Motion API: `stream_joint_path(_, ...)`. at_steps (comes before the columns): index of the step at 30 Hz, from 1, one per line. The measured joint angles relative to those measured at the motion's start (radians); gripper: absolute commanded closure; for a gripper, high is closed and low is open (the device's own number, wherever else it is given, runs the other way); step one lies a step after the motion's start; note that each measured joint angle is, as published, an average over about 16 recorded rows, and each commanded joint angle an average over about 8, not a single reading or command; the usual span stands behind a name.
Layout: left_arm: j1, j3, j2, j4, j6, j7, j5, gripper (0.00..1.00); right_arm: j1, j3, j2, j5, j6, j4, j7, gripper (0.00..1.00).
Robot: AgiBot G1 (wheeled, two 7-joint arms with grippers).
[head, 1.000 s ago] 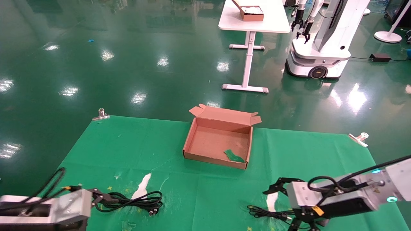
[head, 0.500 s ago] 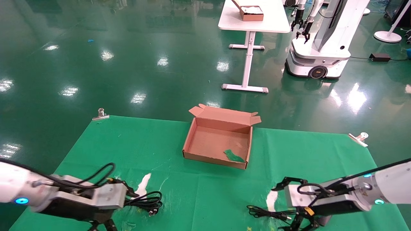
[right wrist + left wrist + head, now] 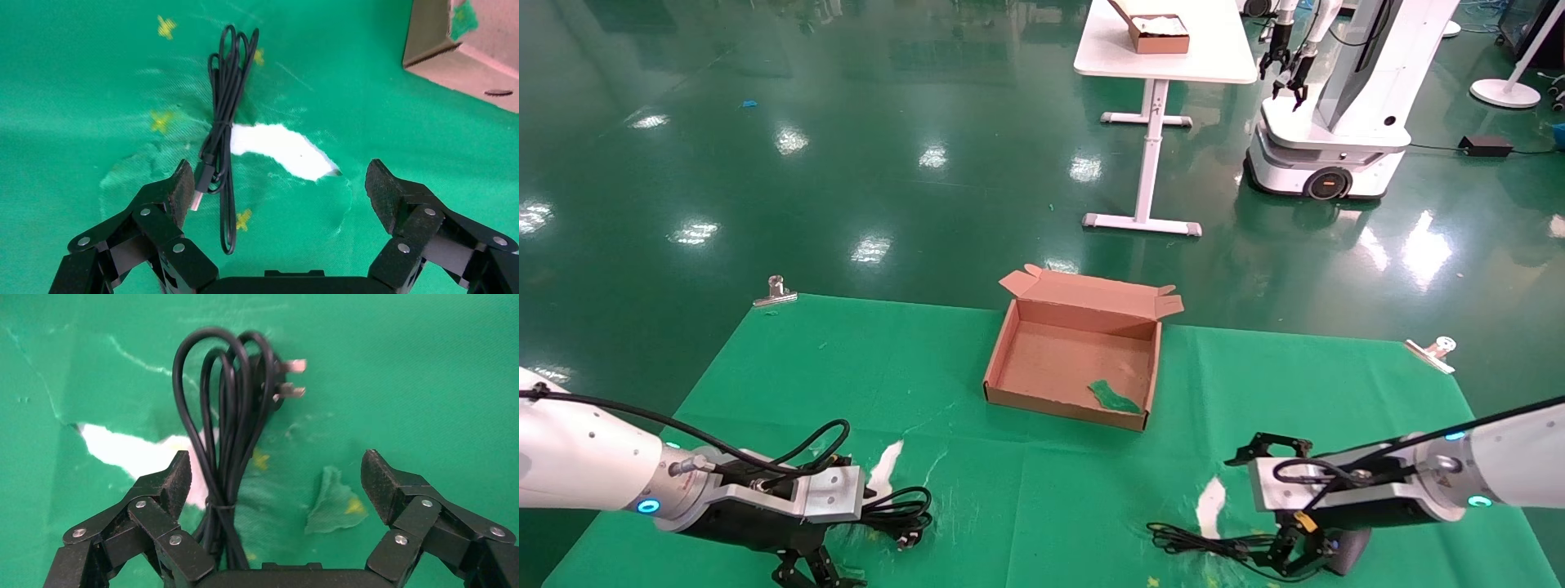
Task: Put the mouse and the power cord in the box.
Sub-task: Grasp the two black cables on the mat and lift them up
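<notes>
The power cord (image 3: 896,512) lies coiled on the green cloth at the front left, its plug (image 3: 283,380) at the far end. My left gripper (image 3: 854,535) is open and low over it; in the left wrist view the cord bundle (image 3: 227,422) runs between the fingers, close beside one finger (image 3: 174,481). The mouse (image 3: 1346,551) shows partly under my right arm, and its thin cable (image 3: 1197,543) lies bundled to its left. My right gripper (image 3: 1250,513) is open above that cable (image 3: 223,104), whose USB plug (image 3: 199,195) is near one finger. The box (image 3: 1009,343) stands open mid-table.
The cloth has torn white patches (image 3: 883,472) and a loose green scrap (image 3: 333,505). A green scrap (image 3: 1114,398) lies inside the box. Metal clips (image 3: 776,292) hold the cloth's far corners. Beyond are a white table (image 3: 1164,49) and another robot (image 3: 1336,122).
My left arm has swung in from the left edge to the power cord and dropped lower. My right gripper has shifted slightly right and down over the mouse's cable.
</notes>
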Motion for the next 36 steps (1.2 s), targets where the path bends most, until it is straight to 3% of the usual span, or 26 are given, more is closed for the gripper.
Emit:
stream_joint_path(16,-0.005,-0.004,0.079,0.171,-0.163,0.093,0.006,0.0,-0.027,0.001,-0.009,0.002,0.022,-0.006,0.019,0.0)
stream_joint_path(29,-0.017,-0.009,0.077,0.206,-0.15,0.126,-0.001,0.0,-0.043,0.001,-0.002,0.001,0.026,-0.007,0.036,0.01)
stream_joint_path(30,-0.018,-0.009,0.077,0.208,-0.145,0.128,-0.001,0.0,-0.043,0.001,-0.002,0.001,0.027,-0.007,0.037,0.09)
stream_joint_path(33,-0.022,-0.004,0.075,0.212,-0.13,0.136,0.005,0.02,-0.043,0.0,-0.001,0.0,0.031,-0.007,0.038,0.47)
stream_joint_path(36,-0.025,0.001,0.074,0.214,-0.118,0.141,0.012,0.36,-0.044,0.0,0.0,0.0,0.035,-0.007,0.04,0.84)
